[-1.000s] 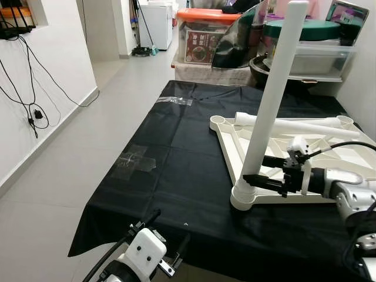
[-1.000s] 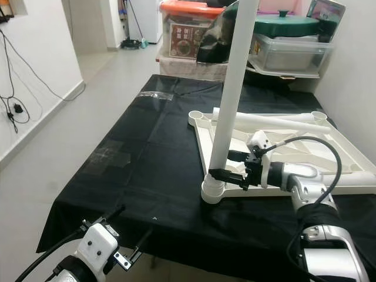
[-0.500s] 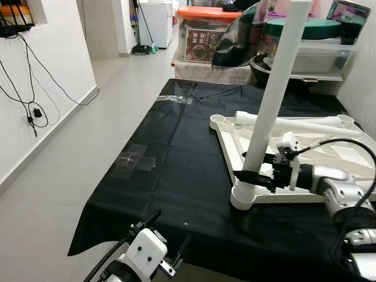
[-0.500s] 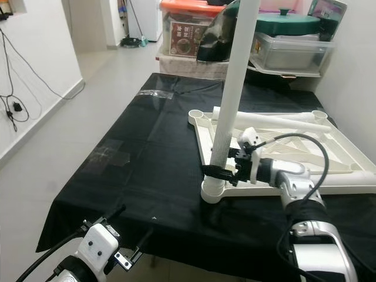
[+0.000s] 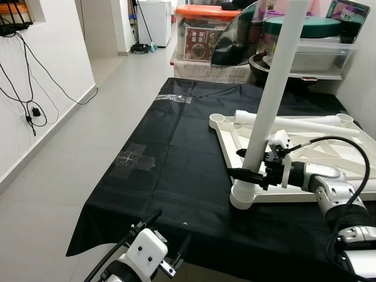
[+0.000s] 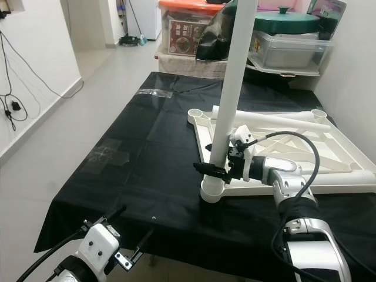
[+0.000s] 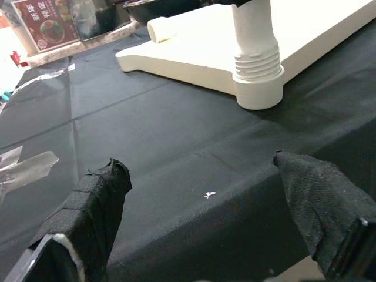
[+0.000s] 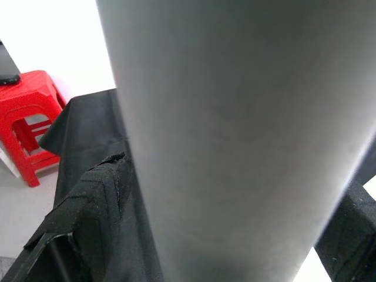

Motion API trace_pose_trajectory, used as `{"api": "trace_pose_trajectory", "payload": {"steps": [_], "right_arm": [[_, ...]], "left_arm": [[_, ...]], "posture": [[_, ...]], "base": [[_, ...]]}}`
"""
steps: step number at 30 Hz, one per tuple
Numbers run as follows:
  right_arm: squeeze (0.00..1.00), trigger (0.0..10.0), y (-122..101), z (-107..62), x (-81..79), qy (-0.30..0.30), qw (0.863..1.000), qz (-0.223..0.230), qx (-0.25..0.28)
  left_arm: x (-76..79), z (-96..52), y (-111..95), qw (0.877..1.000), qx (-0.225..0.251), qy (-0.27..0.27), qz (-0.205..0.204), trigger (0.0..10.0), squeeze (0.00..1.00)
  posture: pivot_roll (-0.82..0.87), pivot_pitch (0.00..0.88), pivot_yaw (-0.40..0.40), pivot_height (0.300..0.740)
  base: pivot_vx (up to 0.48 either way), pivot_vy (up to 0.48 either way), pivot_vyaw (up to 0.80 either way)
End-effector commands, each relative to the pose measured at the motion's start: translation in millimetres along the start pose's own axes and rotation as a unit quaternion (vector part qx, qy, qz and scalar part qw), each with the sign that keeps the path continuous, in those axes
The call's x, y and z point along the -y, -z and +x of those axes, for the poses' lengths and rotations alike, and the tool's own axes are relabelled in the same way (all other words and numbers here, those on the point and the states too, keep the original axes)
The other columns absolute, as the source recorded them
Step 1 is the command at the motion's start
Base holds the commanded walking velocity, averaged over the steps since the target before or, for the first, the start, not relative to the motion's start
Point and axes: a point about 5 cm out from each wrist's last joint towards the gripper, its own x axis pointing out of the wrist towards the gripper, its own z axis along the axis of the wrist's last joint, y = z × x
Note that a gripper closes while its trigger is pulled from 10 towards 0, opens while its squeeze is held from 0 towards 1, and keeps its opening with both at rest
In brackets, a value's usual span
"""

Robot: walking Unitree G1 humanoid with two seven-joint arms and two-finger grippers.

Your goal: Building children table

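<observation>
Our right gripper (image 5: 242,170) straddles, fingers apart and not yet clamped, the upright table leg (image 5: 271,97) seated in the near corner socket of the inverted tabletop (image 5: 305,154); we judge an off-centre closure could tilt or unseat it.

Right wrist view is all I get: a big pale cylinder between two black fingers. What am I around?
Observer: The right hand straddles the tall white plastic table leg, low down, just above its ribbed base.
Operator: Is that leg seated in anything?
Observer: Yes, it stands upright in the corner socket of the white upside-down tabletop on the black cloth.
Operator: Any other legs around?
Observer: More white legs lie flat across the tabletop's far and near sides.
Operator: And my left hand?
Observer: The left hand is open, held above the cloth's near edge.
</observation>
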Motion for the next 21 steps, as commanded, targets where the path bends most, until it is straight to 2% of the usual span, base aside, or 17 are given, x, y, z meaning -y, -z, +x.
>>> {"api": "trace_pose_trajectory", "payload": {"steps": [1,3,4,5,6,7,8,21], "right_arm": [[0.00,10.0,-1.9,2.2,1.3,0.003,1.000,0.005,0.001],[0.00,10.0,-2.4,2.5,1.6,0.004,1.000,0.004,0.002],[0.00,9.3,-3.0,2.8,1.8,0.005,1.000,0.005,0.004],[0.00,9.3,-3.0,2.8,1.8,0.005,1.000,0.005,0.004],[0.00,2.2,-2.9,3.4,1.7,0.006,1.000,0.004,0.005],[0.00,2.2,-2.9,3.4,1.7,0.006,1.000,0.004,0.005],[0.00,0.0,-2.2,4.0,0.9,0.003,1.000,0.005,0.005],[0.00,0.0,4.2,5.6,-5.7,-0.010,1.000,0.001,0.012]], "left_arm": [[0.9,-1.1,3.2,1.000,-0.012,0.006,0.007,10.0,0.00],[1.0,-1.1,3.1,1.000,-0.012,0.006,0.007,10.0,0.00],[1.1,-1.1,3.0,1.000,-0.012,0.006,0.007,10.0,0.00],[1.1,-1.1,3.0,1.000,-0.012,0.006,0.007,10.0,0.00],[1.0,-1.2,3.0,1.000,-0.012,0.006,0.008,10.0,0.00],[1.0,-1.2,3.0,1.000,-0.012,0.006,0.008,10.0,0.00],[1.1,-1.2,2.9,1.000,-0.012,0.006,0.008,10.0,0.00],[1.2,-2.1,3.2,1.000,-0.014,0.007,0.009,10.0,0.00]], "posture": [[0.12,0.058,-0.057,0.740],[0.12,0.058,-0.059,0.740],[0.12,0.058,-0.059,0.740],[0.12,0.058,-0.059,0.740],[0.12,0.059,-0.059,0.740],[0.12,0.059,-0.059,0.740],[0.12,0.059,-0.059,0.740],[0.12,0.057,-0.058,0.740]], "base": [[0.000,0.000,0.00],[0.000,0.000,0.00],[0.000,0.000,0.00],[0.000,0.000,0.00],[0.000,0.000,0.00],[0.000,0.000,0.00],[0.000,0.000,0.00],[0.000,0.000,0.00]]}}
